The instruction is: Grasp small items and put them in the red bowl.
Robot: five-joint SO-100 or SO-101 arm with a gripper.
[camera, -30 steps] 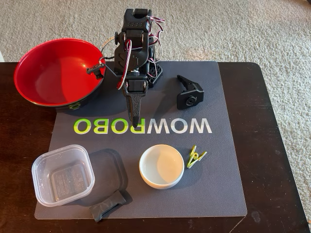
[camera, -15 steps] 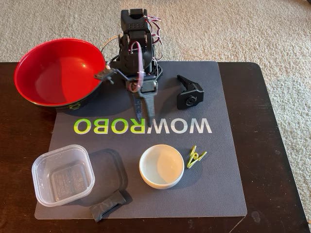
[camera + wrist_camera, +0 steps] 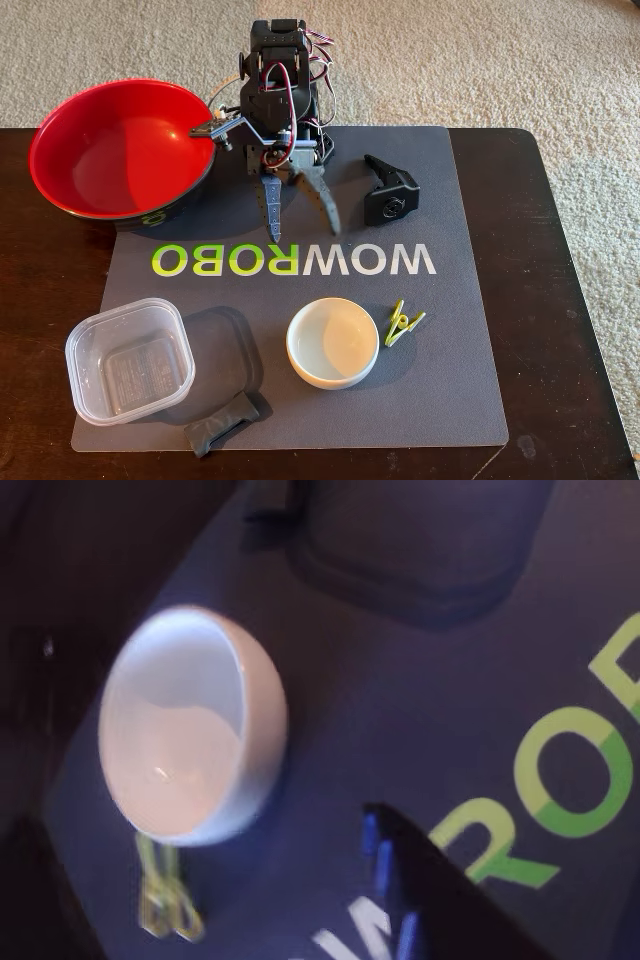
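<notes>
Gripper (image 3: 303, 237) above the mat's lettering — fingers (image 3: 272, 215) spread wide, empty; white dish (image 3: 333, 342) just below, red bowl (image 3: 120, 148) empty.

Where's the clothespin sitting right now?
In the fixed view the clothespin lies on the grey mat, just right of the white dish and below the green-and-white lettering. The wrist view shows it beside the dish too.

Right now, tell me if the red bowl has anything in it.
Empty: the red bowl shows only bare glossy red inside; all small items sit outside on the mat.
</notes>
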